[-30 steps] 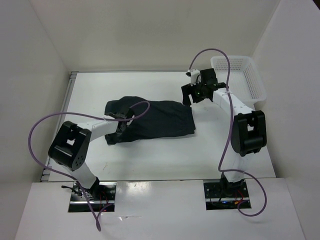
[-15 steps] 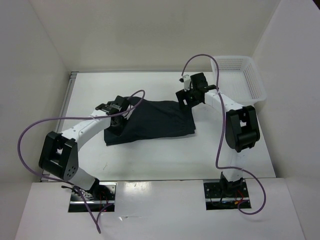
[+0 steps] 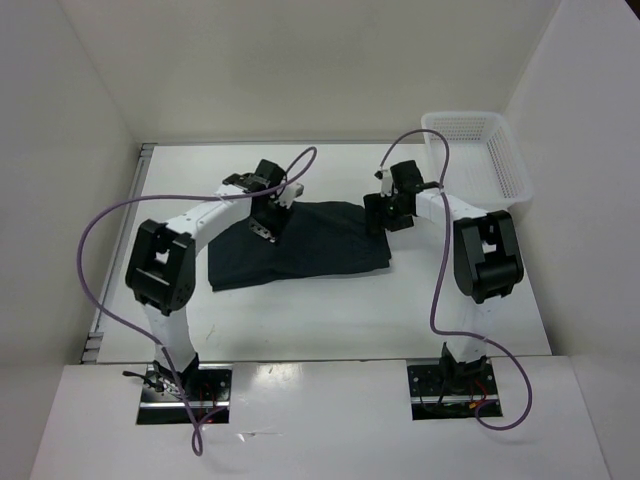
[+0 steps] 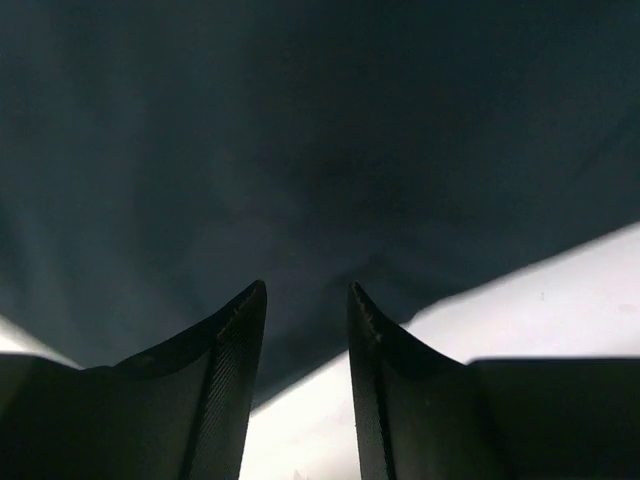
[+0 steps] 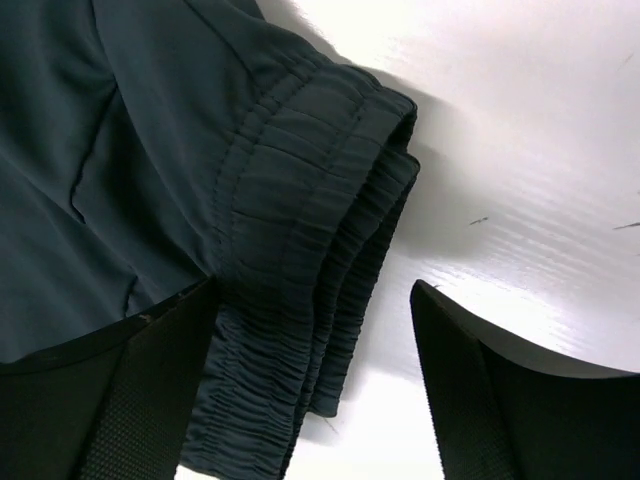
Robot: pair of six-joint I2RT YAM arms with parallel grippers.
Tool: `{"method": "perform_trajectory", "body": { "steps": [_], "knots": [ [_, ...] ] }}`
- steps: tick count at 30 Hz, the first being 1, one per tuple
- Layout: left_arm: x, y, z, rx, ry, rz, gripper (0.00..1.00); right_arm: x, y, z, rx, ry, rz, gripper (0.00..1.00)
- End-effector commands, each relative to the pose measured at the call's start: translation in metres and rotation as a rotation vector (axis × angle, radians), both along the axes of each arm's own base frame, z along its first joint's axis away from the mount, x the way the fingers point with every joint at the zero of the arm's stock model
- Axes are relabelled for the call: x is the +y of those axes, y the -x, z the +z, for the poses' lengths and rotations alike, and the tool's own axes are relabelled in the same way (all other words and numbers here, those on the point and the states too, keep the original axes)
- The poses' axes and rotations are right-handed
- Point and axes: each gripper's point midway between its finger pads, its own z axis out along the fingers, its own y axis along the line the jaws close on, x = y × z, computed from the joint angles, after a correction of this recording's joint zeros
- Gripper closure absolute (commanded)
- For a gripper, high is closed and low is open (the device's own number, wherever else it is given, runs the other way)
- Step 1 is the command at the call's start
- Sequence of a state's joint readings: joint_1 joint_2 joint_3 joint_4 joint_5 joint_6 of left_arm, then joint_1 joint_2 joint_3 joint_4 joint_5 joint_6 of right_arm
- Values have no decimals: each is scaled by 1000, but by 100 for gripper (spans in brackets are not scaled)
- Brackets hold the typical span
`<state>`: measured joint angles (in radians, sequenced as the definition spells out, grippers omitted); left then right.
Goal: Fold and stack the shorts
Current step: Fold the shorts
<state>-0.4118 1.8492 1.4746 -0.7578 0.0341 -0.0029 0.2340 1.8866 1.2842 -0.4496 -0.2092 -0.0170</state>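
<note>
White table top [image 3: 421,263] boxed in by plain white walls; both arm bases at the near edge, purple cables [image 3: 95,250] looping off each arm. The shorts [image 3: 310,250] lie spread flat, dark, mid-table, between the two grippers and reaching under both. Left gripper [image 3: 266,228]: tipped down over the far left part of the cloth. Its wrist view shows the jaws narrowly apart with nothing pinched in the gap. Dark fabric fills the view ahead of and below the fingertips [image 4: 250,300]; a hem edge runs slantwise just past them, with bare table showing to the right of the jaws. Whether the tips touch the cloth, cannot tell. Right gripper [image 3: 384,212]: down at the far right corner of the shorts, jaws wide. The gathered elastic waistband [image 5: 300,180] sits in the gap, folded layers stacked, its corner just ahead of the tips. The band lies against the finger on the left of that wrist view [image 5: 150,400]; the other finger [image 5: 490,400] stands clear of it, over bare table, so nothing is clamped. White mesh basket [image 3: 512,170] at the far right corner of the table, well out to the right of the right jaws, apart from the shorts.
</note>
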Motion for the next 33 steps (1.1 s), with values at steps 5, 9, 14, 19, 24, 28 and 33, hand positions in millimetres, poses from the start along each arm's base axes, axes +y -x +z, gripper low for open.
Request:
{"method": "perform_trajectory", "body": {
  "steps": [5,9,14,19,24,28,33],
  "knots": [
    [6,39,-53,128,-51,-29,56,8,-6,-7,31,-70,-66,29],
    [26,82,-60,156,-125,-45,56,11,-12,-11,40,-85,-90,36],
    [37,119,-77,212,-199,-89,56,24,-14,-25,83,-127,-99,46],
    [25,122,-68,185,-207,-135,56,21,-40,-14,8,-94,-112,47],
    [8,101,-35,113,-168,-141,55,38,-32,-4,27,-178,-26,39],
    [-29,66,6,29,-50,-158,55,42,-12,-16,83,-191,-19,37],
    [-43,23,19,23,70,-120,54,39,-12,-23,72,-147,0,50]
  ]
}}
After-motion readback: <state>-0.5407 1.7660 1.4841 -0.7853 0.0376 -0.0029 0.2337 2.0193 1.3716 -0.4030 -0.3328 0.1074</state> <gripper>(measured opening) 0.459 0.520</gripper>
